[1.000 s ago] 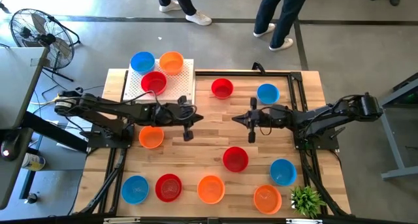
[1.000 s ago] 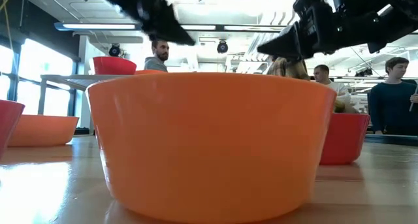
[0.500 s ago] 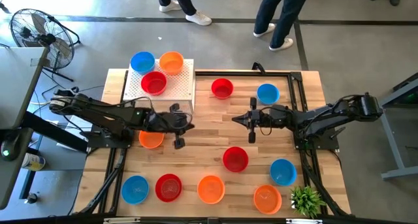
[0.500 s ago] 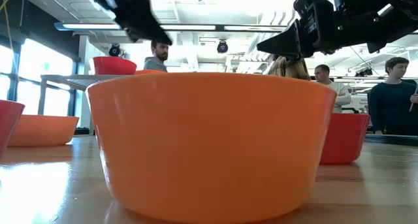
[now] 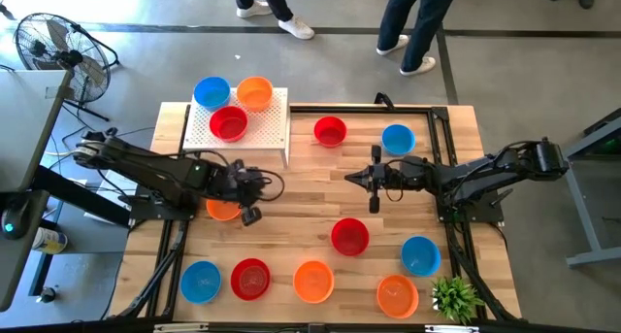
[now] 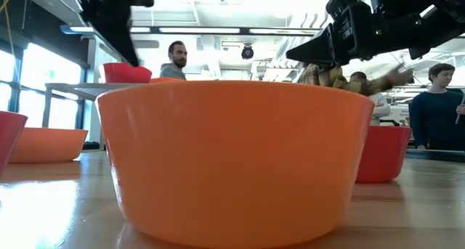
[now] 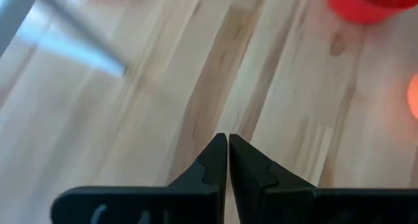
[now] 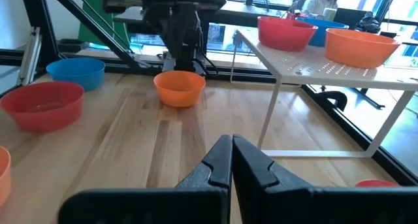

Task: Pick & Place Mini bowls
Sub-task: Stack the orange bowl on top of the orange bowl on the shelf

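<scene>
The mini bowls are small glossy bowls in red, blue and orange. Three stand on the white perforated stand: blue, orange and red. Several more stand on the wooden table, among them a red one and an orange one partly under my left arm. My left gripper is shut on nothing, slanting down over bare wood just right of that orange bowl. My right gripper is shut, held level above the table's middle, pointing left.
Along the near edge stand blue, red and two orange bowls, with a blue one and a small green plant at the right. Red and blue bowls stand at the far side. People move about beyond the table.
My left gripper has drawn back toward the table's left and near edge, from near the table's middle to beside the orange bowl, tipping to slant more steeply down. It has stayed shut. No bowl has moved.
</scene>
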You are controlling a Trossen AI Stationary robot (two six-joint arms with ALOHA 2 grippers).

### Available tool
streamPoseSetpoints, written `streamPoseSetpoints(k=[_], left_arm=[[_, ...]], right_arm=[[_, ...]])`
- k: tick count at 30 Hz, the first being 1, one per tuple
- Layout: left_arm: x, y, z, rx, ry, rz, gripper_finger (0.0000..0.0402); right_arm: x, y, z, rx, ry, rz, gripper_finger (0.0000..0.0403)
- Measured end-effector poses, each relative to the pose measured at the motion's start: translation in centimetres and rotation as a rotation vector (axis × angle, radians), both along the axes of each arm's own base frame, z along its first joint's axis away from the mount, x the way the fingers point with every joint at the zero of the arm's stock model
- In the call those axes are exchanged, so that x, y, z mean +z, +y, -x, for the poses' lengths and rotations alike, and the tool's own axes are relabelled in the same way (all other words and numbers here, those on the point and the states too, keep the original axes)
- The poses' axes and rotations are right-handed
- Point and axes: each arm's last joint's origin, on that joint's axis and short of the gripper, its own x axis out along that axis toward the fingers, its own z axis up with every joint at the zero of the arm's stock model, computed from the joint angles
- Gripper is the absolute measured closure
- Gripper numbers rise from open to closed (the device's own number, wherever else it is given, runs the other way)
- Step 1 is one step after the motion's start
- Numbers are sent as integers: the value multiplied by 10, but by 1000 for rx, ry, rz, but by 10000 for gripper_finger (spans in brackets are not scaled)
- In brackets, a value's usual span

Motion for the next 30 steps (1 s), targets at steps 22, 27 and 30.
streamPoseSetpoints(k=[22, 27, 30], left_arm=[[-49, 2, 31, 317, 308, 271, 272], [-63, 2, 31, 312, 284, 282, 233], [-71, 2, 31, 311, 276, 286, 230]], right_arm=[[-1, 0, 0, 0, 15, 2, 402], [-1, 0, 0, 0, 15, 2, 402], [-1, 0, 0, 0, 15, 4, 403]])
